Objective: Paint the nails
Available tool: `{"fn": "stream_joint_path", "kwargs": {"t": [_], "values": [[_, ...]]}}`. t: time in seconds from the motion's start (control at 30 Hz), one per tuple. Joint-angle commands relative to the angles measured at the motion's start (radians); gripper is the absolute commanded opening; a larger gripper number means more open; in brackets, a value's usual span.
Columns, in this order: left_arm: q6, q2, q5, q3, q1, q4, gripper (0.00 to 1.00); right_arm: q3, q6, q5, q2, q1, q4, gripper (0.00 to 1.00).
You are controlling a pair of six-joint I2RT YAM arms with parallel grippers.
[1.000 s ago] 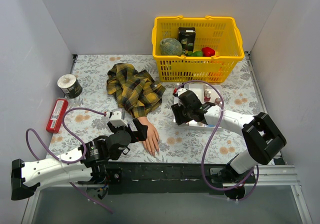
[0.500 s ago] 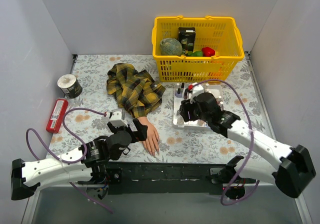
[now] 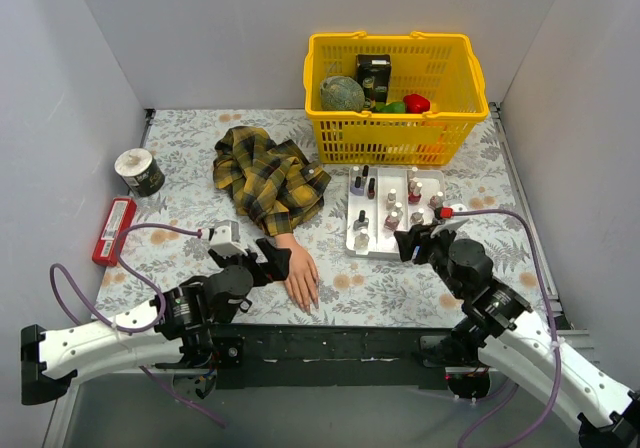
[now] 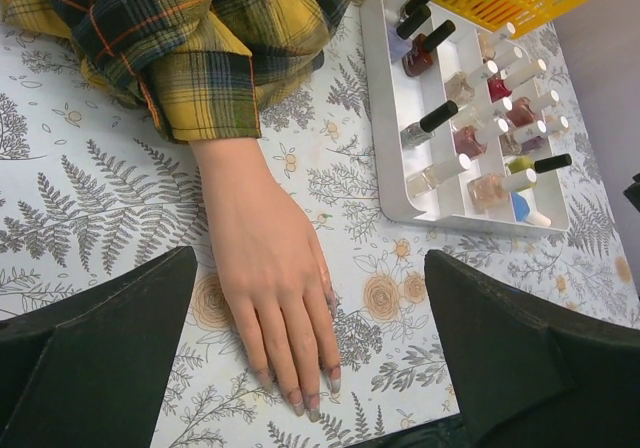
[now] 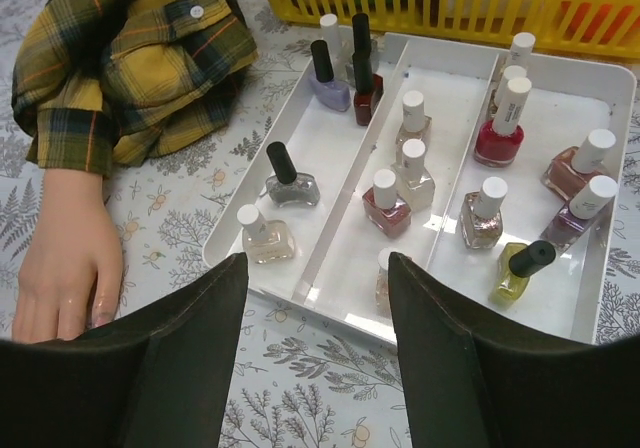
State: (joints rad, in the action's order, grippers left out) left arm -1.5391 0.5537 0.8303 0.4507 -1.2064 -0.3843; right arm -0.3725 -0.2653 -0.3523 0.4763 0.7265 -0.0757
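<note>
Grippers first: the left gripper (image 3: 268,261) has its fingers spread wide and empty, hovering just left of the wrist of the mannequin hand (image 4: 265,268). The right gripper (image 3: 420,238) is likewise spread and holds nothing, sitting at the near right corner of the tray (image 4: 385,168). The nails (image 4: 305,405) are at the near centre of the table (image 3: 190,168), at the tips of fingers that point toward the near edge, with the palm flat down. In the left wrist view they look pale and natural, with no clear colour coat, though they are too small to rule out a clear layer. The wrist runs back into a crumpled yellow-and-black plaid sleeve (image 4: 215,93) lying farther off. To the right, apart from the hand, the white tray holds the polish bottles (image 5: 497,133), every one capped and standing or lying in its compartment. A yellow basket (image 3: 390,138) stands beyond it. Judgement: painting has not started. Choosing a bottle, uncapping it and brushing each nail all remain.
</note>
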Motion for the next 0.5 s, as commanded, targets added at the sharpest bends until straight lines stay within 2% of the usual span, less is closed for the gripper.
{"fn": "stream_joint_path", "kwargs": {"t": [0.0,0.2,0.37,0.47], "values": [[-0.009,-0.001,0.027,-0.007,-0.002,0.012,0.98,0.032,-0.019,-0.050,-0.120,-0.001,0.067,0.65],[-0.013,-0.020,0.041,-0.020,-0.004,0.016,0.98,0.081,-0.011,-0.085,-0.194,-0.001,0.116,0.66],[-0.010,-0.032,0.044,-0.021,-0.004,0.015,0.98,0.054,-0.015,-0.062,-0.156,-0.001,0.087,0.63],[-0.016,-0.031,0.052,-0.026,-0.004,0.015,0.98,0.049,-0.023,-0.068,-0.139,-0.001,0.080,0.65]]}}
